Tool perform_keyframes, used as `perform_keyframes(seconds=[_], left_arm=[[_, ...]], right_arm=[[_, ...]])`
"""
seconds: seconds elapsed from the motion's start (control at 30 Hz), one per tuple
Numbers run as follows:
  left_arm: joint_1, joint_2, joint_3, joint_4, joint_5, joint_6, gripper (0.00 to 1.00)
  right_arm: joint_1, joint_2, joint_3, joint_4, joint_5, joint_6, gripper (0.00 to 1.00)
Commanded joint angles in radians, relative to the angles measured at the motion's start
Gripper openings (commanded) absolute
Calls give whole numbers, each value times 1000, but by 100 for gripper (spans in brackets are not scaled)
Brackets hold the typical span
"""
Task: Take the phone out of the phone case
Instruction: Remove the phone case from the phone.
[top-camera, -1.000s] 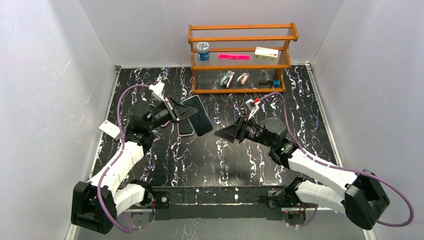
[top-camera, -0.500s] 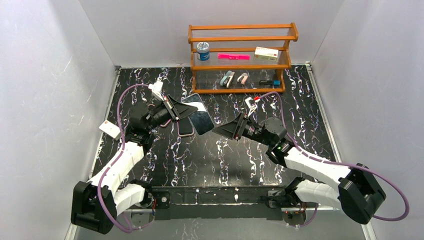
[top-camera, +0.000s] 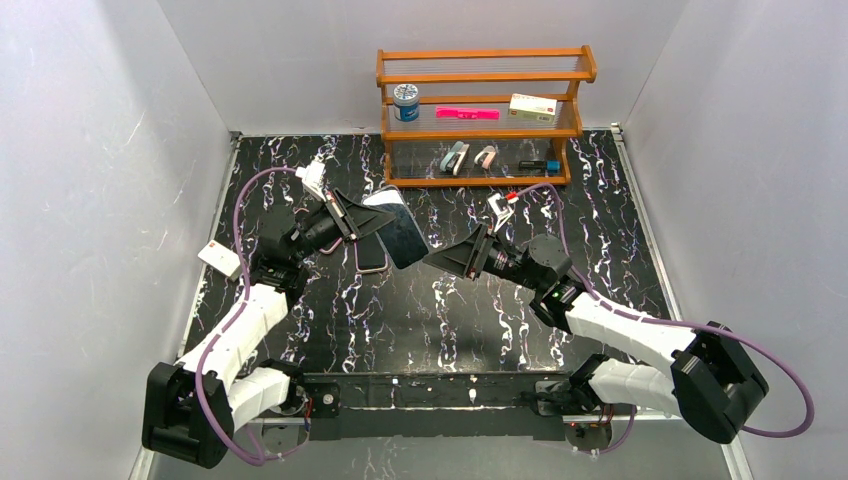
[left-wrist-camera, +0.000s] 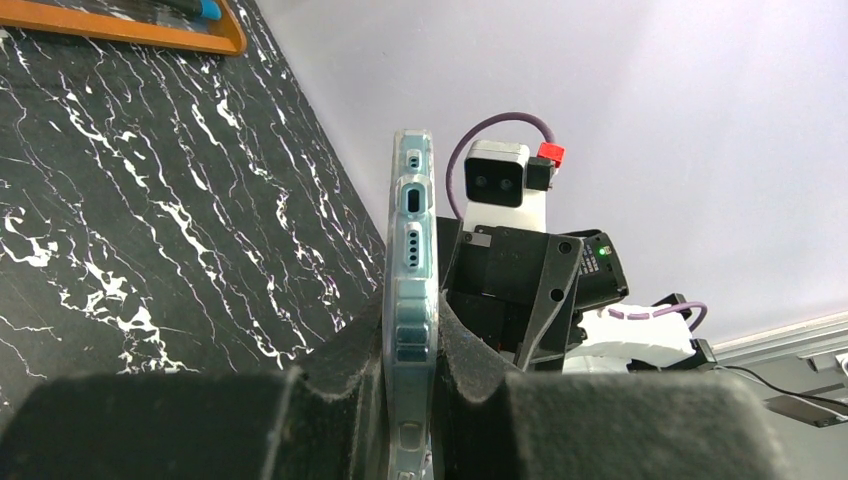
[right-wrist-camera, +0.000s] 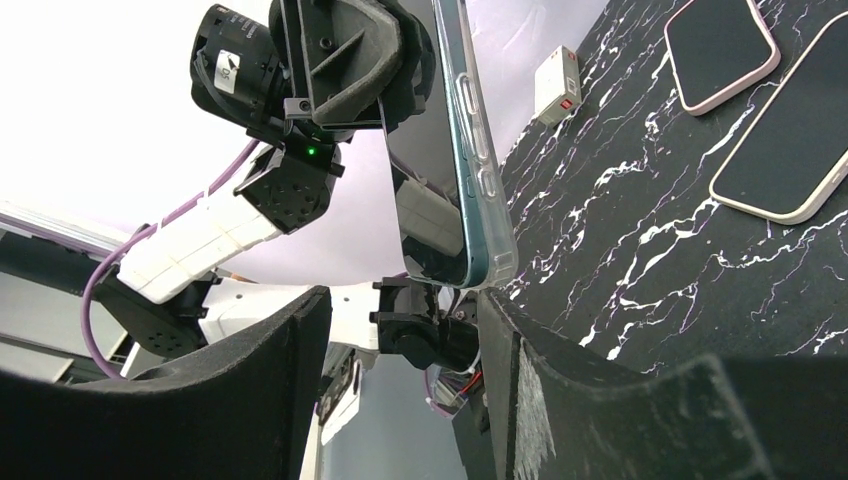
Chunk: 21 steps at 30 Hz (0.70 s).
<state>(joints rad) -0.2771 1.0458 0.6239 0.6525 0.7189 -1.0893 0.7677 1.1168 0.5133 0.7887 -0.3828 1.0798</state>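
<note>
On the black marbled table (top-camera: 440, 310), two dark, pale-rimmed slabs (right-wrist-camera: 720, 45) are laid beneath the left gripper (top-camera: 376, 222); a white box (top-camera: 218, 258) is placed to its left, and a wooden rack (top-camera: 480, 130) is set beyond it.

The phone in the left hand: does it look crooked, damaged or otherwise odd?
Nothing stands out. The phone sits straight between the pads of the left hand, its clear case whole and fully on. The right hand is open nearby.

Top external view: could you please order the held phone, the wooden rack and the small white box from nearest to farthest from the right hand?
1. Held phone, just left of the right hand.
2. Wooden rack, at the back.
3. Small white box, far left edge.
</note>
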Motion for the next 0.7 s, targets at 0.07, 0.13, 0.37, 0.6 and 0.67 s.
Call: perform_keyframes(seconds=[0.07,0.13,0.37,0.6,0.67], left_arm=[[-8,-27,-9,72,25,-9,0],[-7,-27,-12,72,23,-8,0],[-14,-30,-10,72,27,-9,0],[-51,-34,5,76,59,-50,0],[-67,-41,4,79,62,-68,0]], right_arm=[[4,9,29,87,-18,15,63],[4,10,31,90,-18,17,62],[4,8,29,86,-9,12,62],[4,29,28,102,-3,3,63],[4,33,27,104,3,0,63]])
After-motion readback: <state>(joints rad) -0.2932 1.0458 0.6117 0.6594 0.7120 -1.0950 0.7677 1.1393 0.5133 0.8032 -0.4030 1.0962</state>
